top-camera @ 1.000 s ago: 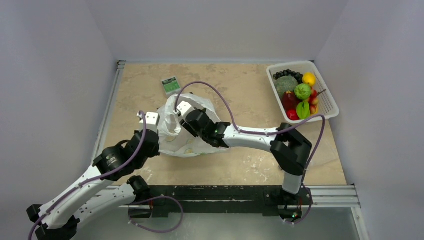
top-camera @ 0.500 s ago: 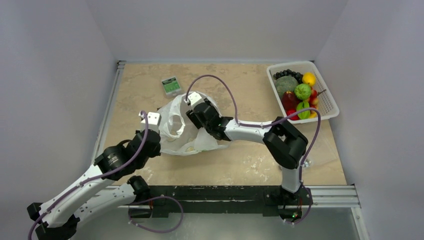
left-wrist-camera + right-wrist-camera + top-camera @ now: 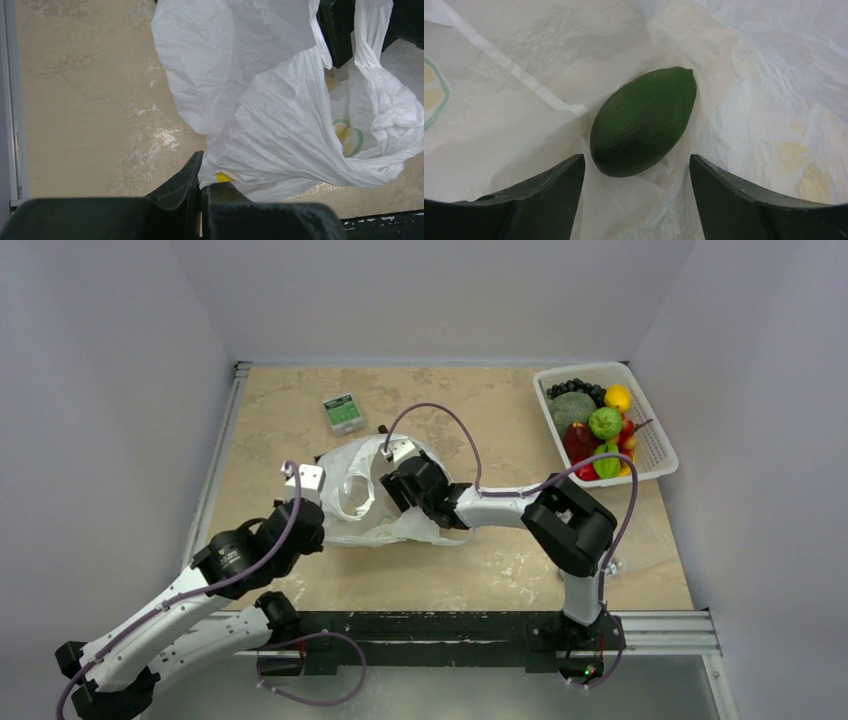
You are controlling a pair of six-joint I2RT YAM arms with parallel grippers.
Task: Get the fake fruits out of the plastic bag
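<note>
The white plastic bag [image 3: 380, 510] lies crumpled in the middle of the table, its mouth toward the right. It fills much of the left wrist view [image 3: 280, 115]. My left gripper [image 3: 204, 172] is shut on the bag's near edge. My right gripper [image 3: 636, 167] is open inside the bag [image 3: 749, 100]. A dark green oval fruit [image 3: 644, 121] lies on the bag's floor just ahead of and between its fingers, untouched. In the top view the right gripper [image 3: 392, 462] reaches into the bag from the right, its fingertips hidden by plastic.
A white basket [image 3: 655, 445] of several fake fruits stands at the back right. A small clear box with green contents [image 3: 343, 411] lies behind the bag. Grey walls enclose the table on three sides.
My right gripper has pushed further down and slightly right inside the bag. The bag has flattened and slid slightly right. My left gripper has kept its hold and barely moved.
</note>
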